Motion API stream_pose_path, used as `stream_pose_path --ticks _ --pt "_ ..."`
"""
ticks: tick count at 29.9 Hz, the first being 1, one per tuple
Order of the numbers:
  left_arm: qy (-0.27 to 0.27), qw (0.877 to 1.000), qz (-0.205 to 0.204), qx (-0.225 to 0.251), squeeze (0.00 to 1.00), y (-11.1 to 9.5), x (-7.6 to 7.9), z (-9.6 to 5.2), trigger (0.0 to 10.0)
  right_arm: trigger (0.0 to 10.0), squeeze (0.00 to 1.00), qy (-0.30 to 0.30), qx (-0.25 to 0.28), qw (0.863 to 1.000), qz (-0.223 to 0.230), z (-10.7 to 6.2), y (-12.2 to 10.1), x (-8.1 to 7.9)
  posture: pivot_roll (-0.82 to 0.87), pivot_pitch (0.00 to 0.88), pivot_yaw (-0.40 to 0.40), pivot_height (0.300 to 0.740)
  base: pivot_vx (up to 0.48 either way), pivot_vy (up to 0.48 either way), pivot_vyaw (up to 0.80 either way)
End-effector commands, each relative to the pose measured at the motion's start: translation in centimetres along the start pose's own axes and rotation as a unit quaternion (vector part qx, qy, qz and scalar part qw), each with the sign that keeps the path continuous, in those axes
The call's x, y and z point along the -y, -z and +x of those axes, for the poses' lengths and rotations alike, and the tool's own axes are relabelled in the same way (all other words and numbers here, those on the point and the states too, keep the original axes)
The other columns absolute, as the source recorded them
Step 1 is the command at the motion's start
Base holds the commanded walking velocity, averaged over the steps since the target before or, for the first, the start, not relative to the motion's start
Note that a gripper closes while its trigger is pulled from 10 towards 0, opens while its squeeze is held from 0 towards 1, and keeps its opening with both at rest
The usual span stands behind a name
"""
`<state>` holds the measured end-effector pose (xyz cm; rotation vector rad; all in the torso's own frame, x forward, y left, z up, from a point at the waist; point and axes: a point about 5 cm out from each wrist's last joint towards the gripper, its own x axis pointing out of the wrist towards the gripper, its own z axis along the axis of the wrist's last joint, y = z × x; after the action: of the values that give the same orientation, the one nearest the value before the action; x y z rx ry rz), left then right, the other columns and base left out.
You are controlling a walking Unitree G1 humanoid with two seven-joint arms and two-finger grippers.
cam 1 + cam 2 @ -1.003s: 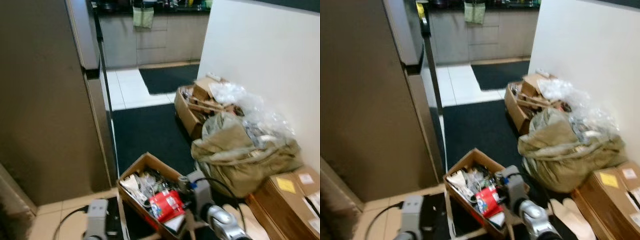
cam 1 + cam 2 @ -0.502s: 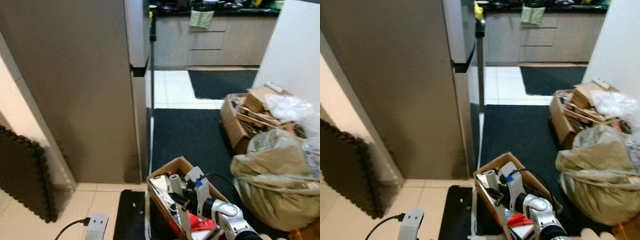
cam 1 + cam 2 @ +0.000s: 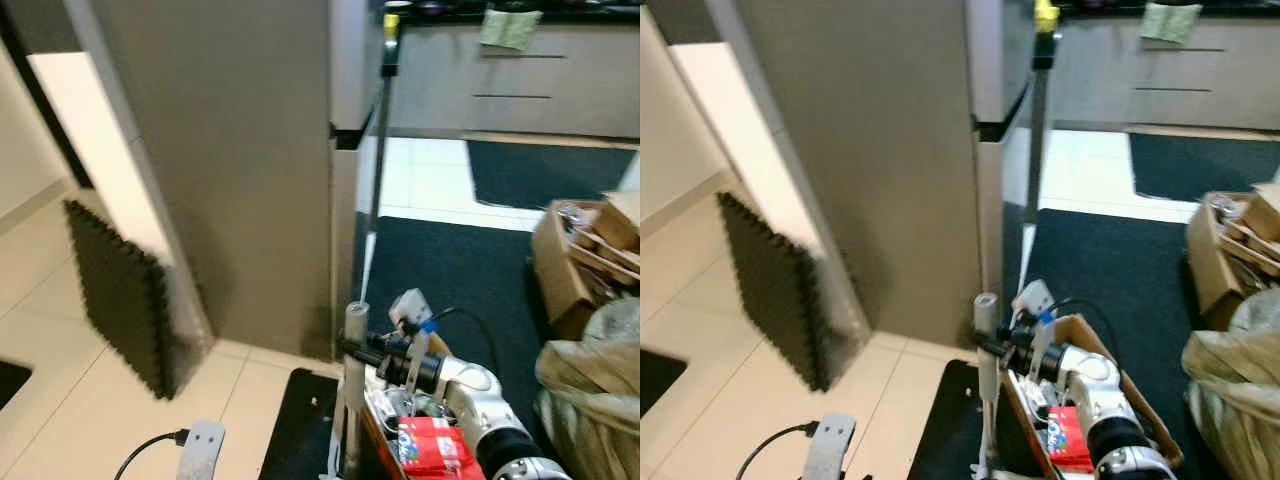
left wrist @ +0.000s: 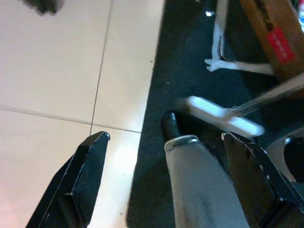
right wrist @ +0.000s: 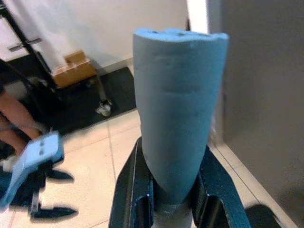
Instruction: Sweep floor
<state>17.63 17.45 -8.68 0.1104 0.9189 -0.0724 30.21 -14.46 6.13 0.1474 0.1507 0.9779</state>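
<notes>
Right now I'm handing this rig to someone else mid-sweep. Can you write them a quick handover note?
Right gripper: shut on the grey broom handle, near its foam-capped top, holding it upright beside the open cardboard box.
Left gripper: open, low, fingers clear of the same handle over the black mat.
Broom head: on the black mat near the tile edge.
A second long pole leans at the fridge corner.
Done: broom is in hand. No swept pile can be seen.
Left: close the left gripper on the handle, then sweep; mind the box and the bag on the right.
</notes>
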Motion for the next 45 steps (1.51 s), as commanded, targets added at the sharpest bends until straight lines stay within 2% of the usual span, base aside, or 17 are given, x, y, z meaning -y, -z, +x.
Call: stream_pose_path --ticks 1,7,8,9,16,19,26,33,37,38,45 --pt "-0.004 1.000 0.007 -0.006 0.00 0.3 -0.4 -0.1 10.0 10.0 0.00 -0.022 0.021 1.000 0.003 1.3 -0.6 -0.8 -0.07 0.000 -0.003 0.740 0.000 0.000 0.74" --pt "-0.006 1.000 0.005 -0.010 0.00 0.7 -0.4 -0.2 10.0 10.0 0.00 -0.010 0.024 1.000 0.000 2.4 -0.3 -1.4 -0.07 0.000 -0.005 0.740 0.000 0.000 0.74" --pt "-0.006 1.000 0.005 -0.011 0.00 0.8 -0.3 -0.2 10.0 10.0 0.00 0.024 0.021 0.999 -0.007 2.9 -0.1 -1.3 -0.07 0.000 -0.006 0.740 0.000 0.000 0.73" --pt "-0.006 1.000 0.005 -0.011 0.00 0.8 -0.3 -0.2 10.0 10.0 0.00 0.024 0.021 0.999 -0.007 2.9 -0.1 -1.3 -0.07 0.000 -0.006 0.740 0.000 0.000 0.73" --pt "-0.003 1.000 0.006 -0.005 0.00 0.7 -0.2 -0.2 10.0 10.0 0.00 0.052 0.010 0.998 -0.014 3.9 0.4 -1.9 -0.07 0.000 -0.007 0.740 0.000 0.000 0.00" --pt "-0.005 1.000 0.010 -0.002 0.00 0.5 -0.3 -0.2 10.0 10.0 0.00 0.054 -0.016 0.998 -0.030 4.3 0.9 -2.2 -0.06 0.000 -0.006 0.740 0.082 0.000 0.00" --pt "-0.005 1.000 0.012 0.001 0.00 0.4 -0.3 -0.1 10.0 10.0 0.00 0.061 -0.007 0.997 -0.039 4.5 0.3 -1.9 -0.06 0.000 -0.007 0.740 0.189 0.000 0.00" --pt "-0.007 1.000 0.018 0.000 0.00 0.5 -0.4 -0.2 10.0 10.0 0.00 0.059 -0.011 0.996 -0.062 5.1 -0.4 -1.8 -0.06 0.000 -0.005 0.740 0.302 0.000 0.00" --pt "-0.008 1.000 0.020 -0.003 0.00 0.7 -0.5 -0.3 10.0 10.0 0.00 0.032 0.007 0.998 -0.061 5.7 -1.1 -2.2 -0.06 0.000 -0.003 0.740 0.315 0.000 0.00" --pt "-0.009 1.000 0.020 -0.003 0.00 0.8 -0.6 -0.3 10.0 10.0 0.00 0.021 0.011 0.997 -0.071 5.9 -1.4 -2.4 -0.06 0.000 0.000 0.740 0.319 0.000 0.78" --pt "-0.010 1.000 0.021 -0.004 0.00 0.8 -0.7 -0.3 10.0 10.0 0.00 -0.001 0.034 0.997 -0.068 7.0 -2.0 -3.4 -0.05 0.000 -0.002 0.740 0.282 0.000 0.71"
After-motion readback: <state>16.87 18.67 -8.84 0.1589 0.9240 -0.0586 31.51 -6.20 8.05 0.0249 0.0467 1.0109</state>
